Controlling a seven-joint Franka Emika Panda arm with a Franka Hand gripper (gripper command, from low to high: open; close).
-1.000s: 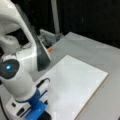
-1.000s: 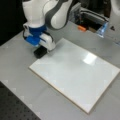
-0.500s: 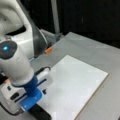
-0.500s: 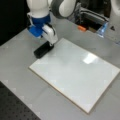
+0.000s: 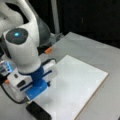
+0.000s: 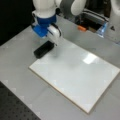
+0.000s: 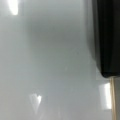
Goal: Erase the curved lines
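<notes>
Above the near corner of the white board (image 6: 75,75) the gripper (image 6: 51,41) is hanging, with the black eraser (image 6: 43,49) lying just below it at the board's edge. Its fingers are being hidden behind the blue and white wrist body in both front views, so I cannot tell how wide it is standing, but it is holding nothing. No curve lines are showing on the board; only a bright glare spot (image 6: 89,58) is showing. At the wrist view's right, the eraser (image 7: 107,37) is being cut off by the frame.
</notes>
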